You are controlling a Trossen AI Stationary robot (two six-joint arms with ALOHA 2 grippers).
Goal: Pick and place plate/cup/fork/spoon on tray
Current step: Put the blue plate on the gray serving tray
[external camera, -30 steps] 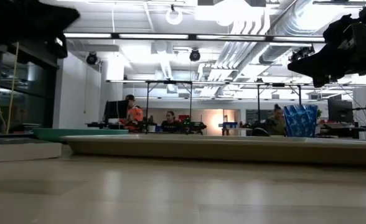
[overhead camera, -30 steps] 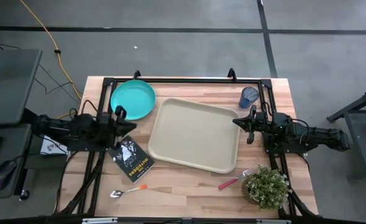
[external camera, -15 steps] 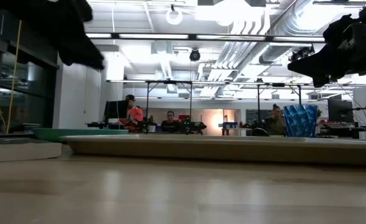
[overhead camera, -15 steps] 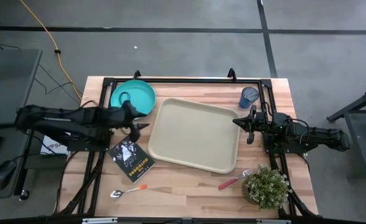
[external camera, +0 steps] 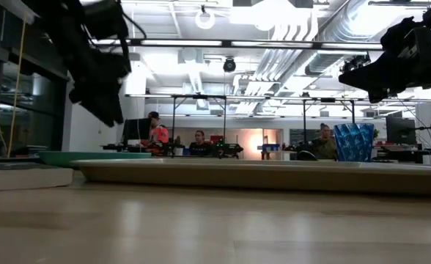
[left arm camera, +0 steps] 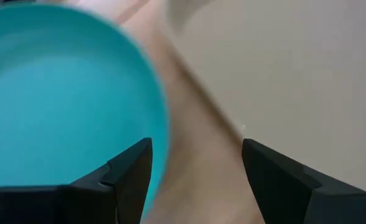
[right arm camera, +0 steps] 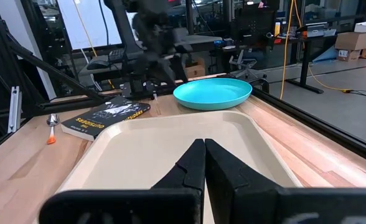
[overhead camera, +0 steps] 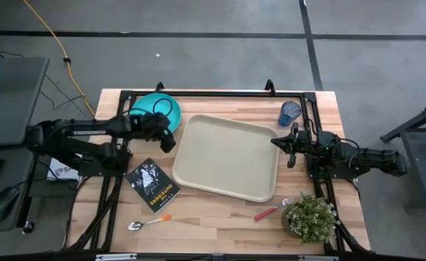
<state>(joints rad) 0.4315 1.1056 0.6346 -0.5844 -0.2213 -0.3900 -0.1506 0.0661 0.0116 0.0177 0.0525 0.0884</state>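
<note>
The large beige rectangular plastic tray (overhead camera: 226,157) lies empty at the tabletop's centre; nothing is placed yet. The left claw (left arm camera: 195,168), spread, hovers over the round turquoise plastic plate (overhead camera: 152,110) at ten o'clock. The right claw (right arm camera: 203,163), pressed together, waits at three o'clock.

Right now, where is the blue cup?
In the high view the cup stands on the table's far right corner, just off the tray, beside the right gripper.
</note>
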